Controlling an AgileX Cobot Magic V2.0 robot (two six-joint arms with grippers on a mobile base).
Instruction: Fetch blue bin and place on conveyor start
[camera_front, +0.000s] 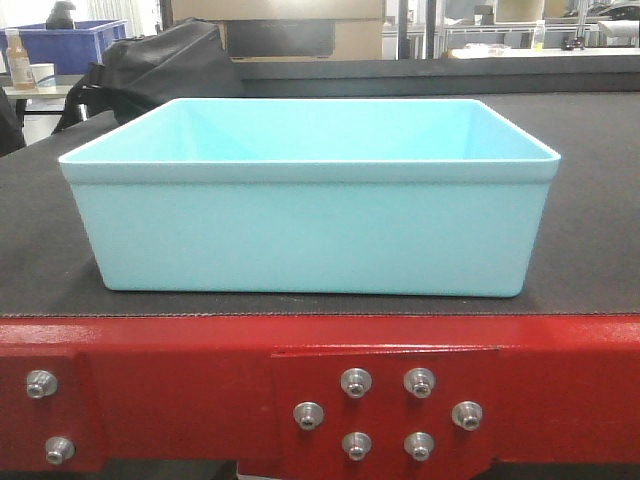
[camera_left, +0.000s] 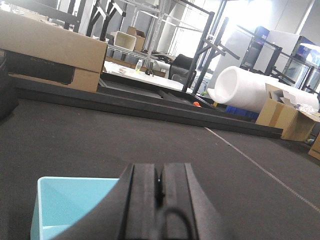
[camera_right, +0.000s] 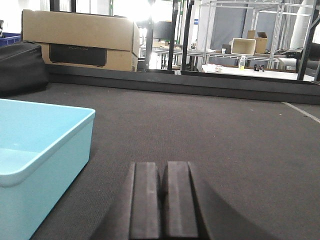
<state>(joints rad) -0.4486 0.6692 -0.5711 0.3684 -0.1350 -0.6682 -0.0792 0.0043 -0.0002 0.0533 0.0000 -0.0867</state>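
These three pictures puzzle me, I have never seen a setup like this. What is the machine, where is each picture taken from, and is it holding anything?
It is a two-armed robot, and each picture comes from one of its cameras. The front camera looks straight at a pale blue bin standing empty on a black conveyor belt, just behind the belt's red frame with its silver bolts.

The other two cameras sit on the wrists. In each, the dark shape at the bottom is that arm's own hand. The left hand has the bin's corner showing beside it; the right hand has the bin to its left. Both hands look closed with their fingers pressed together, and neither holds anything. The bin rests on the belt by itself. Cardboard boxes and shelving stand in the background.
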